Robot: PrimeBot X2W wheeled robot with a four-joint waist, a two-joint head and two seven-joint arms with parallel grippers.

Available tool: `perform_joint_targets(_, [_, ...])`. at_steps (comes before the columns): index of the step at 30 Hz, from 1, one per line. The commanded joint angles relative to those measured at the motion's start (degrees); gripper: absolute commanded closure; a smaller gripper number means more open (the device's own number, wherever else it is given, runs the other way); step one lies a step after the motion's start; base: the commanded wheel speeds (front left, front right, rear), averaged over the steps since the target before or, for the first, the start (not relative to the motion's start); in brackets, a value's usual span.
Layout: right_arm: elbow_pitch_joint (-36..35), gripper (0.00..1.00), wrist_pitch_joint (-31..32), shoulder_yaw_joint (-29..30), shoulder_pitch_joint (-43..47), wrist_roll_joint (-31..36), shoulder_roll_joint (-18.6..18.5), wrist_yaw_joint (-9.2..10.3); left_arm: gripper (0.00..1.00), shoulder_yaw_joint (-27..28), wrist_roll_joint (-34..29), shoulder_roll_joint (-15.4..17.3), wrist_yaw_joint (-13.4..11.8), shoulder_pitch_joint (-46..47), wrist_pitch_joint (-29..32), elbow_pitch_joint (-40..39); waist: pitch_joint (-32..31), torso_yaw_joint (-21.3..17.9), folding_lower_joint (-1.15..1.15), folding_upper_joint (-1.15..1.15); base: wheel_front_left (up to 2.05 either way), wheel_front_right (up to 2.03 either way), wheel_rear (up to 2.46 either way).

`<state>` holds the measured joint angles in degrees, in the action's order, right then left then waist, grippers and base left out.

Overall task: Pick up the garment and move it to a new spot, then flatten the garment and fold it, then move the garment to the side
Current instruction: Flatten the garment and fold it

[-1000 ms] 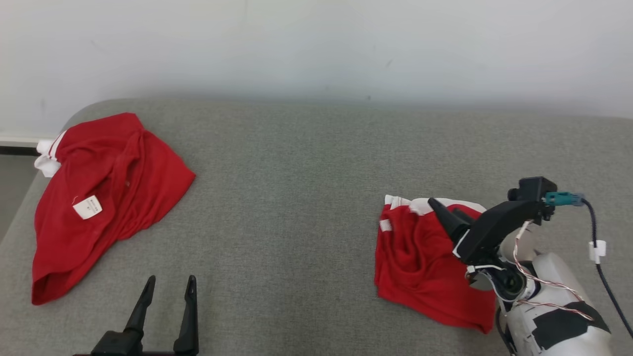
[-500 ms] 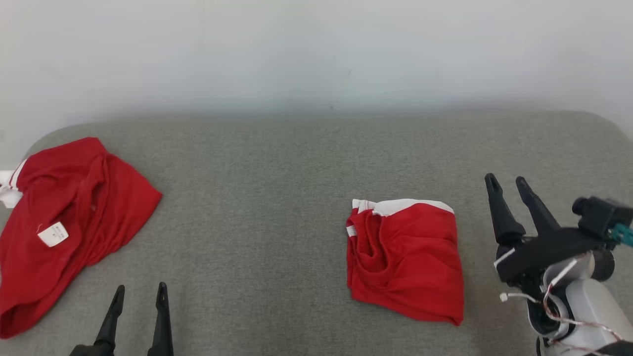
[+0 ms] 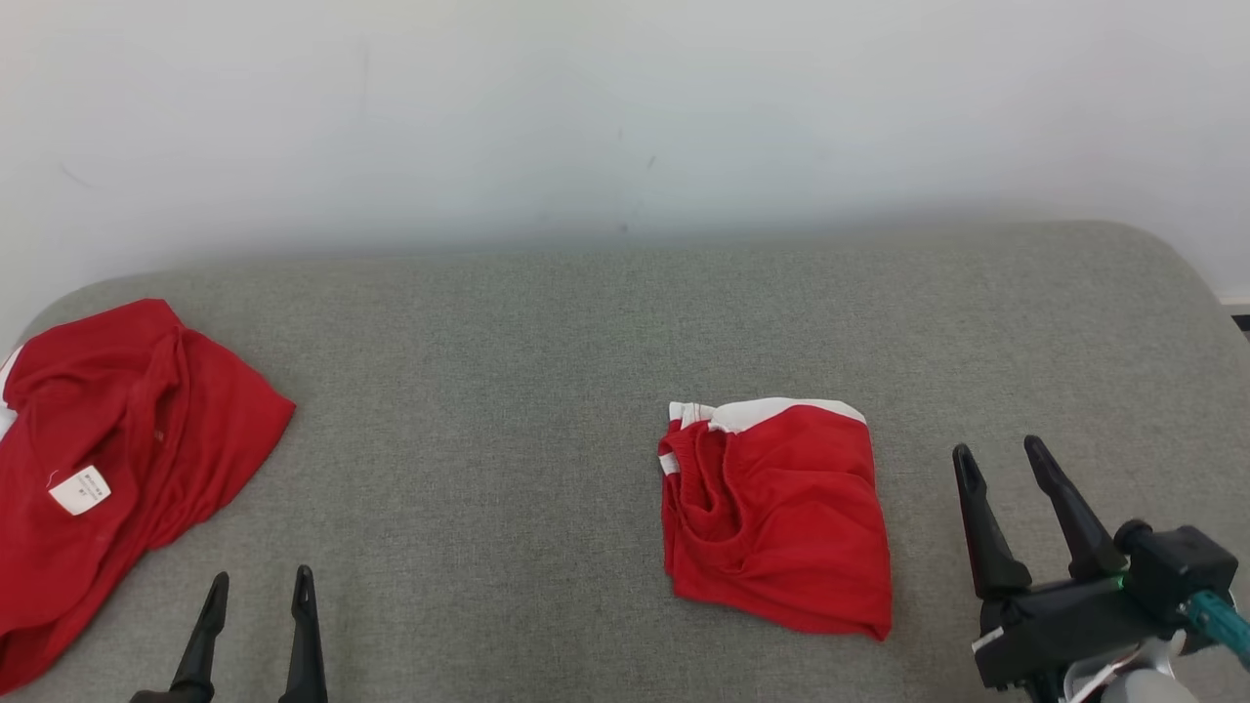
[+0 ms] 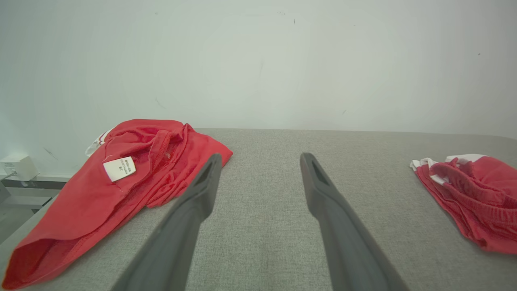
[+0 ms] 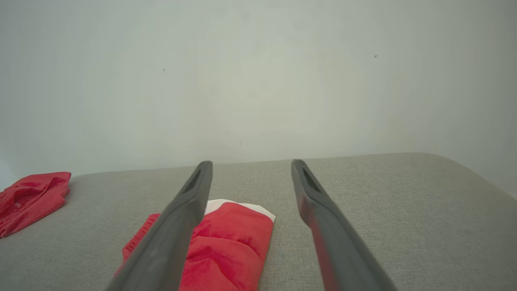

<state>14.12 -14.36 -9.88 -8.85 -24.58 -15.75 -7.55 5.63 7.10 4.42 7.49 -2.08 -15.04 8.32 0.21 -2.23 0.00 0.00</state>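
From the head: spotting the folded red garment [image 3: 781, 527] flat on the grey padded surface [image 3: 508, 391], a little right of that surface's middle, with a white band [image 3: 781, 412] along its far side. Over at the surface's left end, picking up a crumpled red garment [image 3: 127, 449] with a white label [image 3: 80, 490] face up, cut off by the frame. Down at the surface's near edge, left part, catching the left gripper [image 3: 262, 576], fingers spread, holding nothing. Along the same near edge, right part, finding the right gripper [image 3: 999, 447], fingers parted, nothing in them, standing clear of the folded red garment.

Over to the left wrist: looking along the left gripper [image 4: 261, 155], fingers wide apart with just bare grey padded surface [image 4: 266, 226] between them. Seeing the crumpled red garment [image 4: 133, 178] at the surface's left end, white label [image 4: 119, 168] showing. Seeing the folded red garment [image 4: 476, 194] too, out on the surface's right part, clipped by the frame.

Now the right wrist: looking along the right gripper [image 5: 251, 163], fingers wide and empty. Finding the folded red garment [image 5: 234, 242] on the grey padded surface [image 5: 383, 210], partly hidden behind one finger, white band toward the surface's far edge. Catching the crumpled red garment [image 5: 32, 194] well off toward the surface's left end.
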Motion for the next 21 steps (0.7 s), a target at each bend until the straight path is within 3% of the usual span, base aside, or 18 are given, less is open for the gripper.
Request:
perform_joint_targets(1, [-0.5, 0.0, -0.4, 0.3, 0.7, 0.7, 0.1, 0.14, 0.0, 0.1, -0.1, 0.0, -0.2, -0.7, -0.2, 0.1, -0.1, 0.0, 0.0, 0.0, 0.0, 0.0, 0.0])
perform_joint_targets(21, [-6.1, 0.0, -0.9, 6.4, 14.8, 8.5, 7.4, 0.14, 0.0, -1.4, -0.2, 1.0, -0.1, -2.8, -0.2, 0.5, -1.7, 2.0, 0.0, 0.0, 0.0, 0.0, 0.0])
